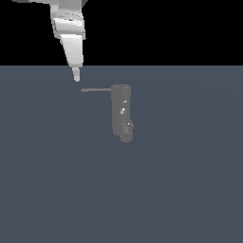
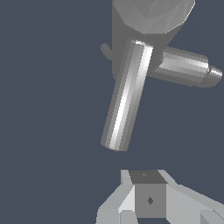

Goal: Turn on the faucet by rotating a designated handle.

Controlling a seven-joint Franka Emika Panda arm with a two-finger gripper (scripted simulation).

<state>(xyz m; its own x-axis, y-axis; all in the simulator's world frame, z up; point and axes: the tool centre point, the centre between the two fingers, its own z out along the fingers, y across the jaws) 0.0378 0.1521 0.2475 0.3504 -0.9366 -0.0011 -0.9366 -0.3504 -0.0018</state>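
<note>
The faucet (image 1: 121, 110) is a dull-grey upright block with pale specks and a round spout nub (image 1: 126, 133) at its lower end. The handle (image 1: 96, 89) is a thin grey rod projecting from the body's top toward the exterior view's left. My gripper (image 1: 76, 77) hangs just above and slightly beyond the rod's free end, not touching it; its fingers look pressed together and empty. In the wrist view the handle (image 2: 126, 97) shows as a shiny cylinder running from the faucet body (image 2: 151, 17) toward my gripper (image 2: 148, 183), with a gap between them. The spout (image 2: 186, 66) sticks out sideways.
The faucet stands on a flat dark blue-grey floor (image 1: 190, 190). A small stub (image 2: 106, 50) projects from the body's other side in the wrist view.
</note>
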